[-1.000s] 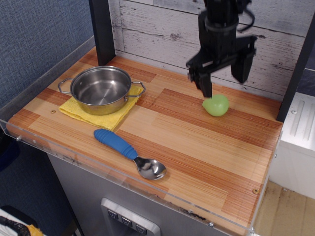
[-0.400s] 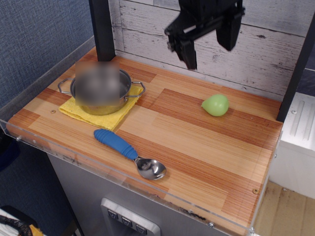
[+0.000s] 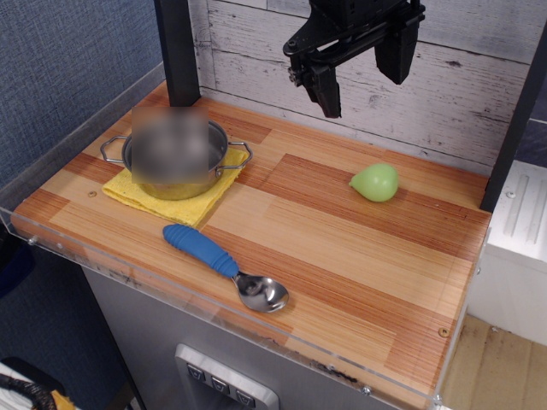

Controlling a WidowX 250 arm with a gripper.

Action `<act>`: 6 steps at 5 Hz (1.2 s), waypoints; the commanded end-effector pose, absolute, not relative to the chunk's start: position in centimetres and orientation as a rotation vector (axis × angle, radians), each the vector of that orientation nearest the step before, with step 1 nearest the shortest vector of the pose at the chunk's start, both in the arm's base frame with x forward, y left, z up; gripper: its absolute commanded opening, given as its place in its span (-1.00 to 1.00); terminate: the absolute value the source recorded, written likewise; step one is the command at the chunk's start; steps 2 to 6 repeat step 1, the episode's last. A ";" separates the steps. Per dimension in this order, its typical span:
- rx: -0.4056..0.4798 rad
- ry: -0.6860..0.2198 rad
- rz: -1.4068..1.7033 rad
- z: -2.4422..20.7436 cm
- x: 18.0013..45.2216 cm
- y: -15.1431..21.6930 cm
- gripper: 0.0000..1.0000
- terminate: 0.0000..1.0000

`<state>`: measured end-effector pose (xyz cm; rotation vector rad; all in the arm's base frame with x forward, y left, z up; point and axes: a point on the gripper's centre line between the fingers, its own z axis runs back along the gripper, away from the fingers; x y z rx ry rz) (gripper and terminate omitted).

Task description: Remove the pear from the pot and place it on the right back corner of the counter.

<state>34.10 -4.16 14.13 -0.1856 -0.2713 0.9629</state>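
Observation:
The light green pear (image 3: 375,182) lies on its side on the wooden counter (image 3: 342,256), toward the back right, tip pointing left. The shiny steel pot (image 3: 176,157) stands at the left on a yellow cloth; its inside is blurred, so I cannot see what it holds. My gripper (image 3: 363,81) hangs open and empty high above the back middle of the counter, up and to the left of the pear, well clear of it. Its two black fingers (image 3: 326,88) are spread wide apart.
A yellow cloth (image 3: 154,197) lies under the pot. A blue-handled metal spoon (image 3: 224,265) lies near the front edge. A black post (image 3: 176,51) stands at the back left and another at the right. A white plank wall (image 3: 479,94) runs behind.
My gripper has let go of the pear, risen and moved left, away from it. The pear stays on the counter, rolled very slightly.

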 end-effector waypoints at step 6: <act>-0.209 -0.307 0.965 15.4 33.1 -4.0 1.00 1.00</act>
